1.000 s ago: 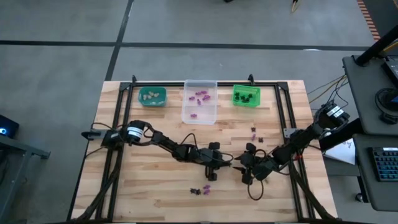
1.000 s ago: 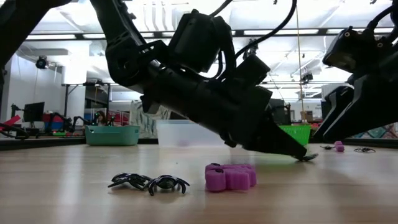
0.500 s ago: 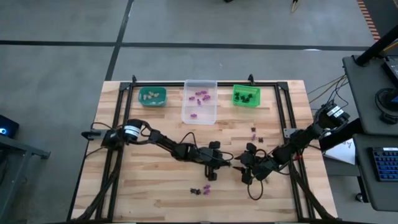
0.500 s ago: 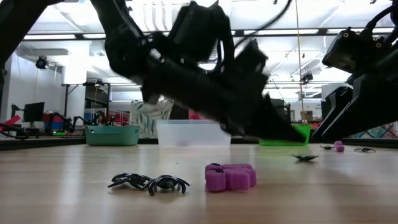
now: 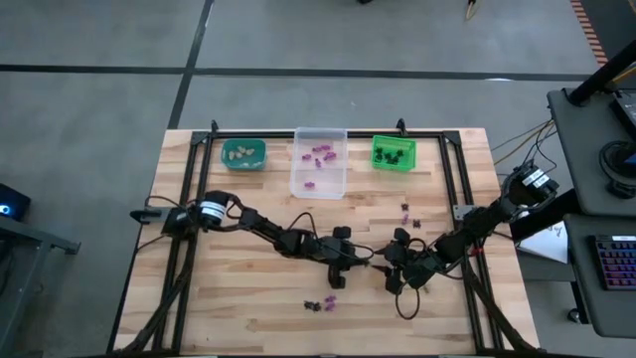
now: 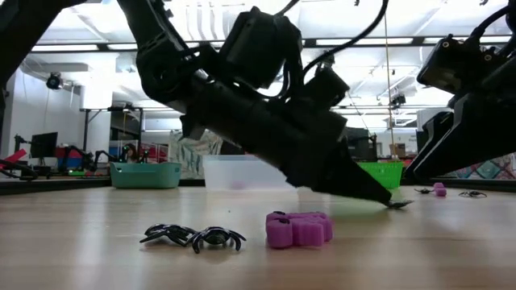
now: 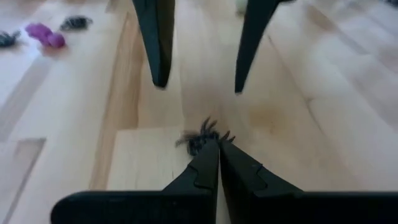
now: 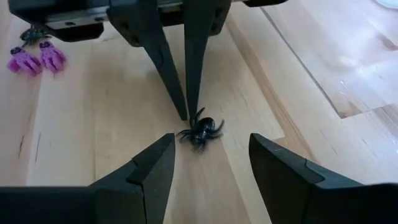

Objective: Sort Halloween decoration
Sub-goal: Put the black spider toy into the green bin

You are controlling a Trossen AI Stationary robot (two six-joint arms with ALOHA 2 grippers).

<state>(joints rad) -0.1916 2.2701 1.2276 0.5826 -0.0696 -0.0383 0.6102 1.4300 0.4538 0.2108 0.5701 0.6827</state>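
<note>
Now, from the left of the table: the teal bin [image 5: 242,153] at the back holds the pale beige pieces, the clear bin [image 5: 319,161] beside it the purple ones, the green bin [image 5: 394,153] the black ones — so the sorting is well along. Out front, the left gripper [image 5: 370,261] reaches low across the middle, its fingers pressed together, tips down right at a black spider [image 8: 200,132] on the wood. It looks to be a pinch at the spider's edge, though whether the trinket is truly caught I cannot tell. Facing it, the right gripper [image 8: 211,160] hangs with jaws spread wide, the spider lying between its fingertips and the left arm's — placed, I judge, to take or steady the piece. Nearer the front edge wait two more spiders [image 6: 193,236] and two purple trinkets [image 6: 299,229]; further right, a few strays [image 5: 407,212] sit near the green bin's side.
</note>
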